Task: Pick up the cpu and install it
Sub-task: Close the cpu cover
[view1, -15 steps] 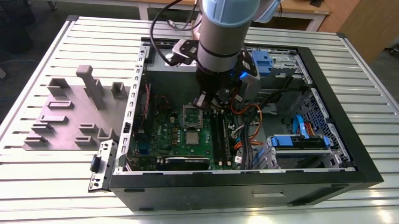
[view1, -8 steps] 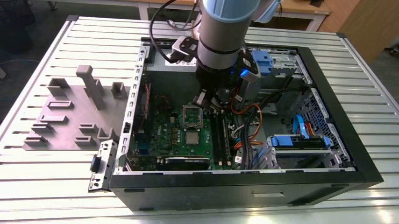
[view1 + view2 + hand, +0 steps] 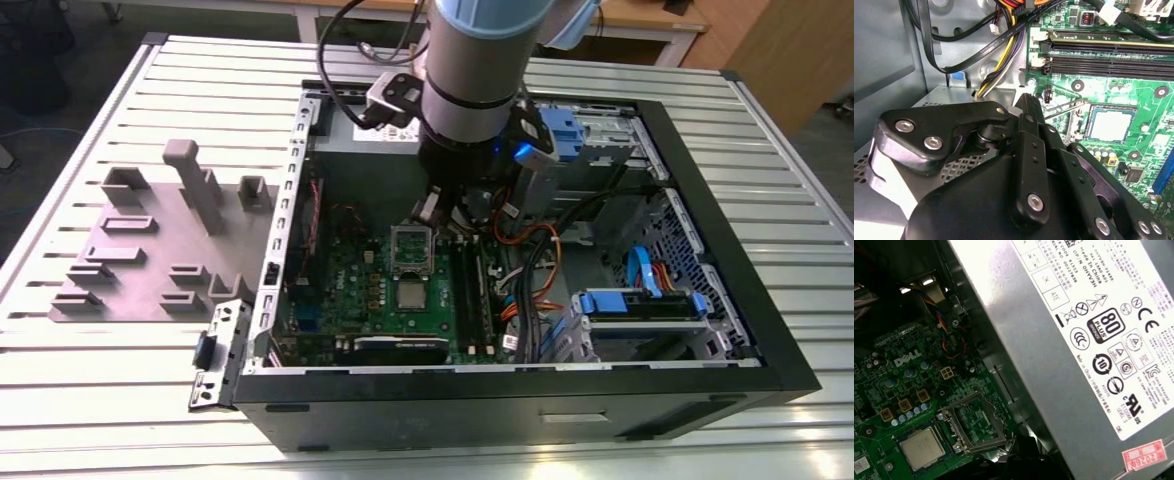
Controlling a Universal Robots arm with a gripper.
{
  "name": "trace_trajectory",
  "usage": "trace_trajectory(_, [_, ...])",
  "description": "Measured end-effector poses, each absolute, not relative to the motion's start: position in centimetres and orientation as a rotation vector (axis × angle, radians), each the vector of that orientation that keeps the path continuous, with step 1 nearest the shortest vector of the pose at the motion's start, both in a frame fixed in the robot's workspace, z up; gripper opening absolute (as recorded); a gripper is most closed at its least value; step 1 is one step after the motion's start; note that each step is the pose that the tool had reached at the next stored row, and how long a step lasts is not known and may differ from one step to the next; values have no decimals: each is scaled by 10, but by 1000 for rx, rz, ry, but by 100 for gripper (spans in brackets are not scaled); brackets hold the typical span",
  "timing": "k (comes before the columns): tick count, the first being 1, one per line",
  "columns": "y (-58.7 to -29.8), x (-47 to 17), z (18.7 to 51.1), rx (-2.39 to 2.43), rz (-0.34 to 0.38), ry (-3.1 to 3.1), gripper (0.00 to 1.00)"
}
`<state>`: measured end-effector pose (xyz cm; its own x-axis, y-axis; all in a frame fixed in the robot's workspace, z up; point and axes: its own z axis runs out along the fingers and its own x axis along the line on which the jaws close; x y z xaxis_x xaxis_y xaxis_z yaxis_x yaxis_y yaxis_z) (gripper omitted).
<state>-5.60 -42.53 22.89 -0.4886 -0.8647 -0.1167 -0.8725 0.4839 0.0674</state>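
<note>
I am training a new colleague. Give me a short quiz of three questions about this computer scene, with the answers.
1. True or false: the gripper is holding the cpu.
2. Choose one. The socket frame is: A) closed over the cpu; B) swung open beside the cpu; C) lying outside the case.
3. Fill in the word: the cpu lies flat on the green ____.

Key: 1 false, the cpu lies apart from the gripper; 2 B; 3 motherboard.
</note>
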Motion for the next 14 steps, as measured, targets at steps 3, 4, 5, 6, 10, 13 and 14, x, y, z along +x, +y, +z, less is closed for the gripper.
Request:
trace_trajectory(3, [-425,-57,230,-1553,180,2648,11])
trace_trajectory(4, [-425,-57,231,-1552,180,2648,11])
trace_trajectory(5, [-425,-57,231,-1552,181,2648,11])
trace_trajectory(6, [-425,-57,231,-1552,181,2648,11])
trace_trajectory(10, [-425,-58,232,-1552,180,2648,11])
trace_trajectory(13, [-425,-59,232,-1553,180,2648,11])
trace_trajectory(14, [-425,-59,233,-1553,180,2648,11])
